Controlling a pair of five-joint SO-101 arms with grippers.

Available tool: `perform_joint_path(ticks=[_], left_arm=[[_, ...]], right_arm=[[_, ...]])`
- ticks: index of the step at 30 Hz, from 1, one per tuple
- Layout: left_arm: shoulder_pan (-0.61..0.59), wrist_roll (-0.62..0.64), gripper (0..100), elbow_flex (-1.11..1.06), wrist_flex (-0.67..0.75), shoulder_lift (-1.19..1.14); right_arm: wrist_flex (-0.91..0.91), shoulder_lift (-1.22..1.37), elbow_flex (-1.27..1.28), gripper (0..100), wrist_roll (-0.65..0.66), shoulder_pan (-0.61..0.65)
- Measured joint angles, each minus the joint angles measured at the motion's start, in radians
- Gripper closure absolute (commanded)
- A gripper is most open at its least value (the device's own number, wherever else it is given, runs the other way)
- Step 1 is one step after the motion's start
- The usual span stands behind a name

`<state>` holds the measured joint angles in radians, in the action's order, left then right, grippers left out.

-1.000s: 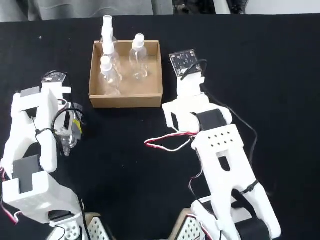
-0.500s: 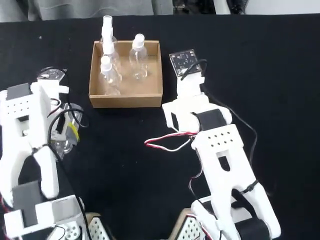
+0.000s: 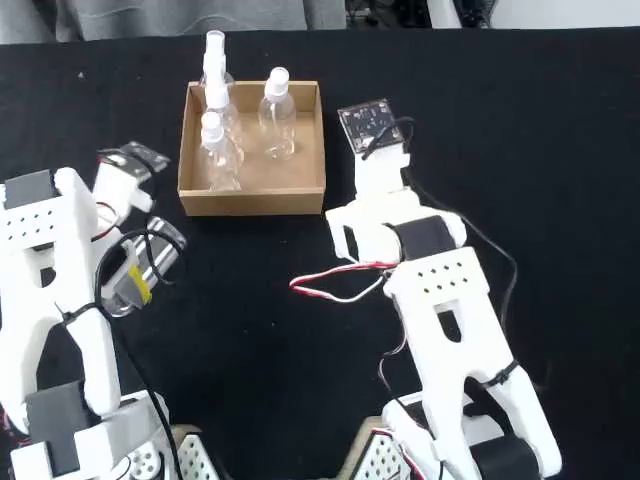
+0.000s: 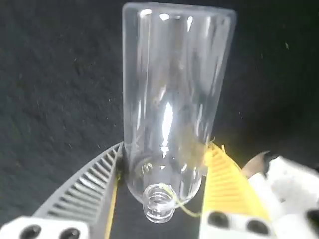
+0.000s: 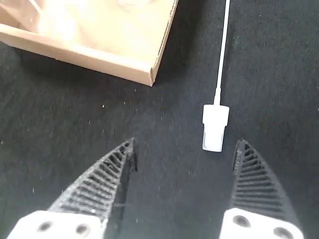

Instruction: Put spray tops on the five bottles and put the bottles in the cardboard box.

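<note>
Capping the last bottle (image 4: 174, 99) is my step: left gripper (image 4: 165, 154) clamps it, neck bare, left of the box (image 3: 250, 200), and next I must close the part-open right gripper (image 5: 186, 145) on the spray top (image 5: 215, 127) near the box corner.

No lettering, number or sign is legible on the cardboard box (image 3: 250, 203) or the clear bottle (image 4: 174, 89).
</note>
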<state>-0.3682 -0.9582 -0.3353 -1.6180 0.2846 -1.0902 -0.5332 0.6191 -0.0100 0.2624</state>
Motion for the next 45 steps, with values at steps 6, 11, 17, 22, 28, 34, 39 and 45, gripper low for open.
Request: perform_joint_path(ticks=[6,11,17,22,28,34,39,45], left_arm=[[0.115,-0.083,84,0.0,0.0,0.0],[0.262,-0.086,84,-0.003,0.04,0.0],[0.431,-0.092,84,-0.13,0.186,0.0],[0.532,-0.095,84,-0.193,0.298,0.0],[0.583,-0.141,70,-0.216,0.305,0.0],[0.575,-0.106,70,-0.206,0.259,0.0],[0.571,-0.075,70,-0.106,0.146,0.003],[0.551,-0.003,70,0.054,0.003,0.006]], right_arm=[[-0.077,0.0,-0.068,72.3,0.003,-0.078],[-0.135,0.0,-0.143,72.3,0.0,-0.206],[-0.175,0.0,-0.189,72.3,0.003,-0.321],[-0.175,0.0,-0.189,72.3,0.002,-0.359],[-0.175,0.0,-0.189,72.3,0.002,-0.358],[-0.175,0.0,-0.189,72.3,0.002,-0.358],[-0.175,0.0,-0.189,72.3,0.002,-0.358],[-0.175,0.0,-0.189,72.3,0.0,-0.358]])
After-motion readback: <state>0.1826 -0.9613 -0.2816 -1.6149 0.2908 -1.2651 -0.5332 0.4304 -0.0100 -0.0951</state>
